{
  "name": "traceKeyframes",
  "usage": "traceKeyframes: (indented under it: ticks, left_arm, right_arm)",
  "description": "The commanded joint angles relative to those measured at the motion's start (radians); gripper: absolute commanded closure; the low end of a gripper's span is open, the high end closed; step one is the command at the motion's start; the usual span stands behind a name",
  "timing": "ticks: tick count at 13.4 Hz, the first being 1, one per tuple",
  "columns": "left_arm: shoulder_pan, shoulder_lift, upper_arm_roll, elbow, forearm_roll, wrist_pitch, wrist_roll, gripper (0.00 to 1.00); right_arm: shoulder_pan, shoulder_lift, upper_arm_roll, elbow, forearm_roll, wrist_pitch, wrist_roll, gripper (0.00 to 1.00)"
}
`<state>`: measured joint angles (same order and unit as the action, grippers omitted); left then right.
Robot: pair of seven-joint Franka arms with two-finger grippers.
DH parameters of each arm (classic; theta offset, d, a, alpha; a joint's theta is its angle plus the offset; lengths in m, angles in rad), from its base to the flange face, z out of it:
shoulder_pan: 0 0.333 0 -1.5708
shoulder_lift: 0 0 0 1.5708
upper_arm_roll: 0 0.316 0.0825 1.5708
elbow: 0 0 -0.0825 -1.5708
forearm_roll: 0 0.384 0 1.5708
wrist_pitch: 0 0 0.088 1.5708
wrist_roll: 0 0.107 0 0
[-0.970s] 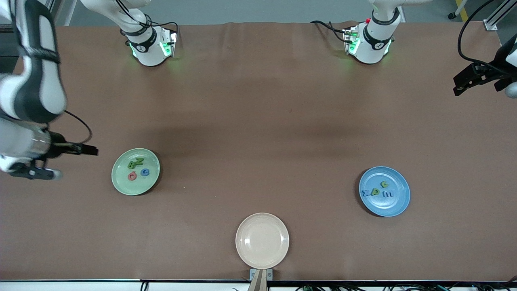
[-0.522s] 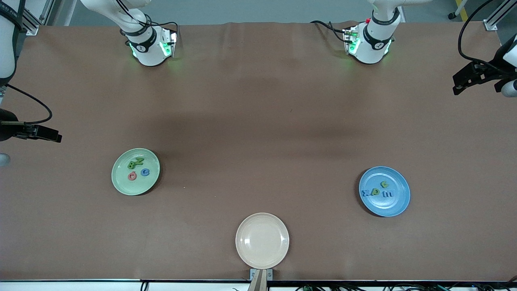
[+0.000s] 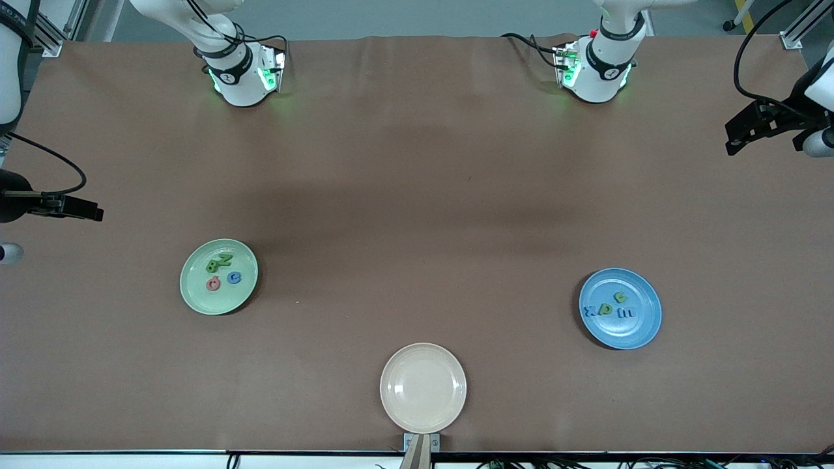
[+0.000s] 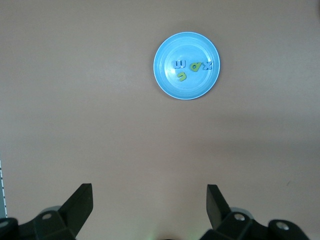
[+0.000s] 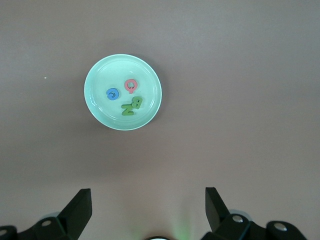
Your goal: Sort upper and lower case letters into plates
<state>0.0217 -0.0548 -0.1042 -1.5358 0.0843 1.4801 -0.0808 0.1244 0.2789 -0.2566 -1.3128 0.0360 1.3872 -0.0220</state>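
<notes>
The left tool hangs high over the brown bench at the left arm's end, fingers spread wide and holding nothing. Well apart from it on the bench lies the round shallow blue plate, which holds two small flat blue letters and two green ones.

The right tool hangs over the right arm's end, likewise spread and bare. Well apart from it sits the round shallow pale green plate, carrying two green letters, a blue letter and a red ring-shaped letter.

A round cream-beige plate lies between the two, nearer the front camera.
</notes>
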Motion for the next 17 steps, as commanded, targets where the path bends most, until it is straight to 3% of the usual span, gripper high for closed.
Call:
traceKeyframes:
  ticks: [1,3,6,7,17]
  left_arm:
    - [0.004,-0.028,-0.002,-0.029,-0.069,0.015,-0.045,0.0]
    - [0.0,-0.04,-0.005,-0.044,-0.077,0.015,-0.092,0.0]
    - [-0.002,-0.031,-0.005,-0.033,-0.075,0.014,-0.077,0.0]
    - [-0.002,-0.03,-0.005,-0.029,-0.074,0.014,-0.077,0.0]
    - [-0.006,0.012,-0.003,-0.003,-0.066,0.012,-0.077,0.0]
  right_arm:
    - [-0.017,-0.075,0.007,-0.017,0.019,-0.036,0.004,0.0]
    - [-0.031,-0.104,0.016,-0.031,0.018,-0.037,0.004,0.0]
    - [-0.139,-0.127,0.141,-0.042,0.012,-0.031,0.002,0.0]
    - [-0.144,-0.129,0.151,-0.042,0.005,-0.031,0.002,0.0]
    - [-0.141,-0.225,0.154,-0.108,0.004,-0.016,0.001,0.0]
